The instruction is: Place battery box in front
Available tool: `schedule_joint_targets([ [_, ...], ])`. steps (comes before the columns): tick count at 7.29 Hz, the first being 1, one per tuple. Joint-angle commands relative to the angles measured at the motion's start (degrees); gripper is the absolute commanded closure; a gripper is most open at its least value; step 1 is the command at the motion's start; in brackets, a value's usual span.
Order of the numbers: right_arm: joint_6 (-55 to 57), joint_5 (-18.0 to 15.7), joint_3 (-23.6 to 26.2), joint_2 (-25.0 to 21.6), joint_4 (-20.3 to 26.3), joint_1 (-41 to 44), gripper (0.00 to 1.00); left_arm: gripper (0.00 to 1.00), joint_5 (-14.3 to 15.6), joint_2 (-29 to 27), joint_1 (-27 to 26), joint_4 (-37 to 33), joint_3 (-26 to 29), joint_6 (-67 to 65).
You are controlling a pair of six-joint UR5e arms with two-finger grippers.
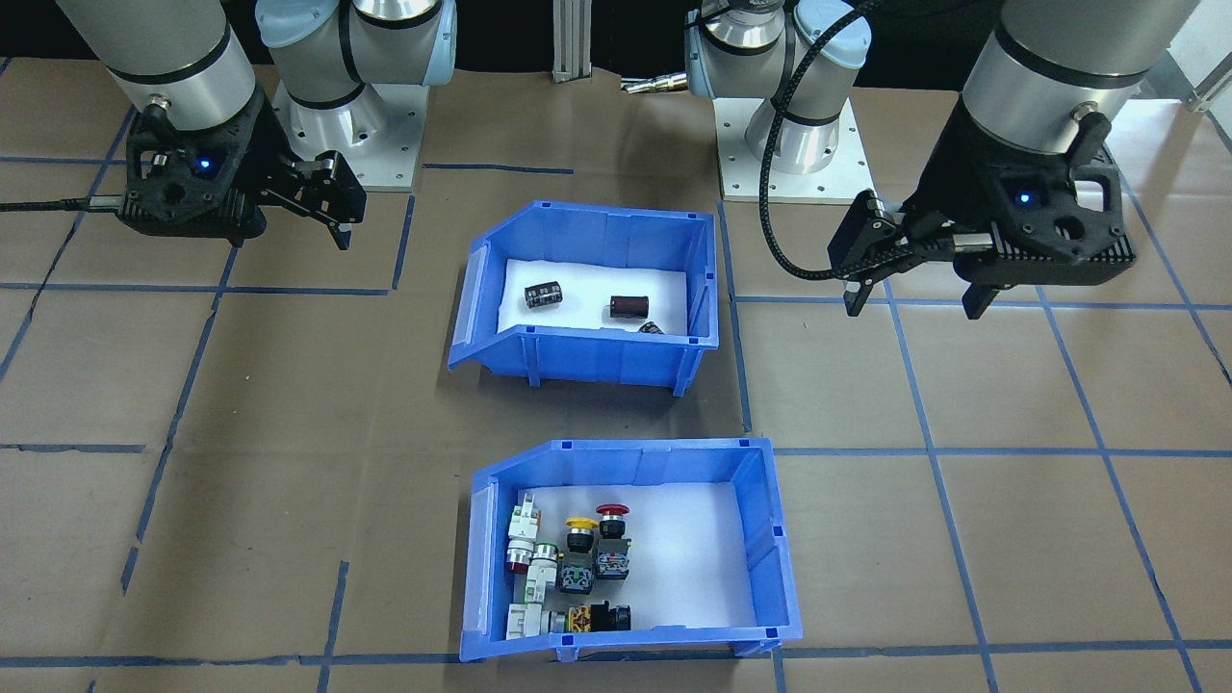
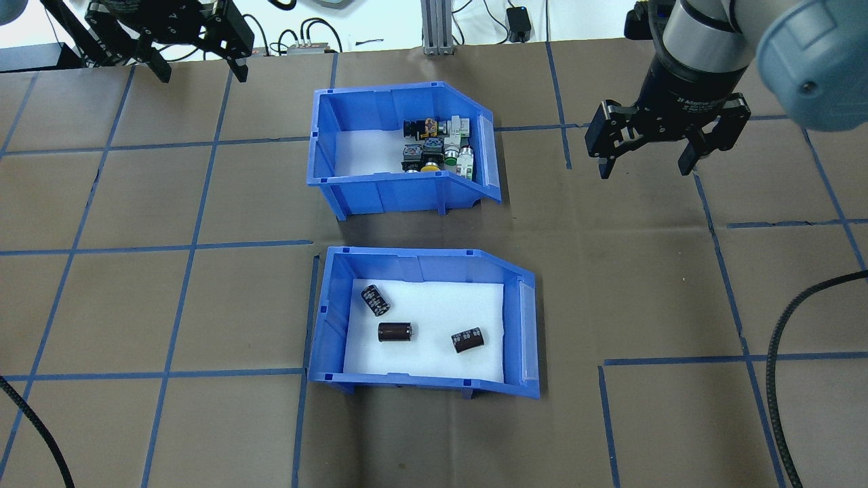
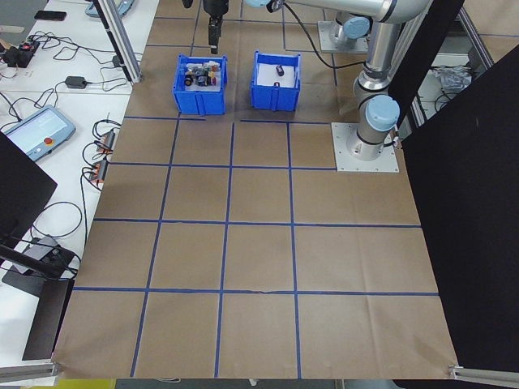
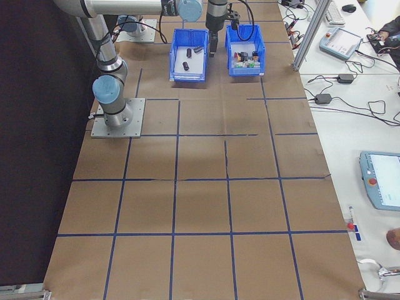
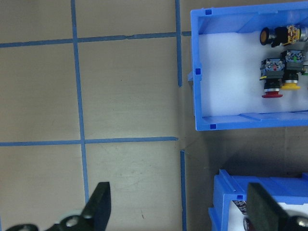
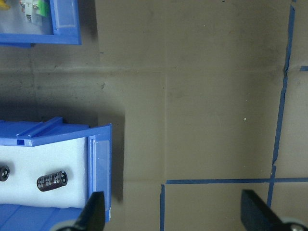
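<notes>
The battery box (image 2: 420, 266) is a blue open-top bin with a white liner, nearer the robot's base. It holds three dark cylinders (image 2: 395, 331). In the front-facing view the battery box (image 1: 597, 356) is the upper bin. My left gripper (image 2: 193, 61) hangs open and empty above the table's far left. My right gripper (image 2: 644, 166) is open and empty above bare table, right of the bins. In the left wrist view the left gripper (image 5: 180, 211) has a corner of the box (image 5: 269, 190) beside one finger. From the right wrist, the right gripper (image 6: 173, 214) sits right of the box (image 6: 48, 132).
A second blue bin (image 2: 386, 193) with red, yellow and white push-button switches (image 2: 434, 146) stands just beyond the battery box, a narrow gap between them. Blue tape lines grid the brown table. Cables (image 2: 800, 298) trail at the right and left edges.
</notes>
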Motion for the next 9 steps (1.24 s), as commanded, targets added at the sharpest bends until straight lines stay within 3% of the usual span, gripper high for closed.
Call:
schedule_joint_targets([
  [1,-0.01,-0.04,0.02,0.03,-0.08,-0.08,0.0,0.0,-0.07,0.02,0.0,0.0,-0.01,0.0],
  [6,-0.18,0.39,0.2,-0.23,-0.43,-0.09,0.0,0.0,-0.24,-0.24,0.0,0.0,-0.71,-0.34],
  [9,-7.88,0.66,-0.51,1.0,-2.35,0.09,0.0,0.0,-0.24,-0.51,0.0,-0.17,-1.5,-7.54],
])
